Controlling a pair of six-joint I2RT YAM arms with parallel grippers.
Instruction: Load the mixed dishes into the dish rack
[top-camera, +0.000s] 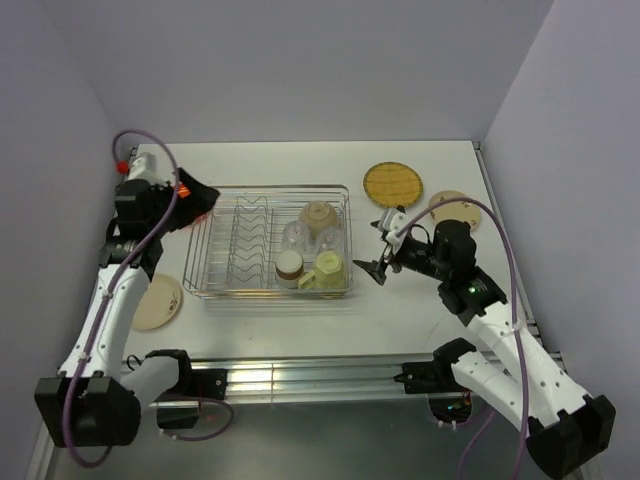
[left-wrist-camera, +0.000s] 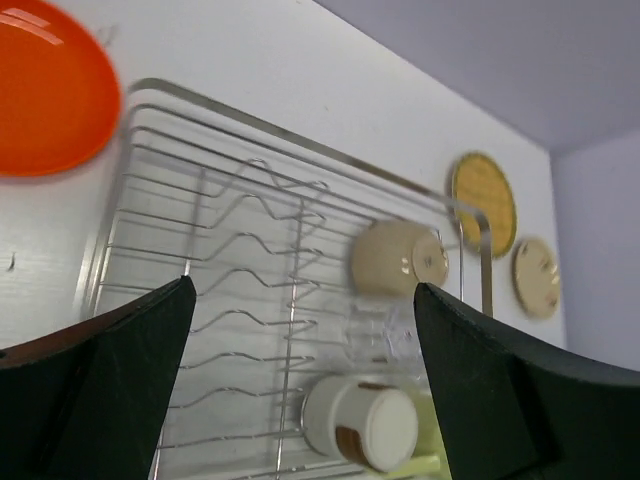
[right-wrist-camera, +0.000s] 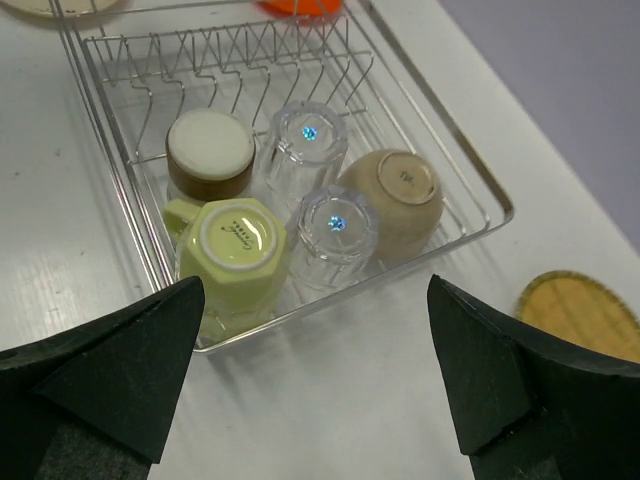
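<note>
The dish rack (top-camera: 240, 250), a silver wire basket, holds a beige bowl (top-camera: 318, 215), two clear cups (right-wrist-camera: 305, 150) (right-wrist-camera: 335, 235), a brown cup (top-camera: 289, 267) and a pale green mug (top-camera: 328, 268), all upside down at its right end. My left gripper (top-camera: 203, 198) hovers open and empty over the rack's far left corner. Under it lies the orange plate (left-wrist-camera: 50, 90), outside the rack. My right gripper (top-camera: 380, 245) stands open and empty just right of the rack. The yellow woven plate (top-camera: 393, 183) and a tan plate (top-camera: 448, 205) lie behind it.
A cream plate (top-camera: 155, 302) lies on the table left of the rack, beside the left arm. The rack's plate dividers (left-wrist-camera: 250, 280) stand with nothing in them. Walls close in the table on three sides.
</note>
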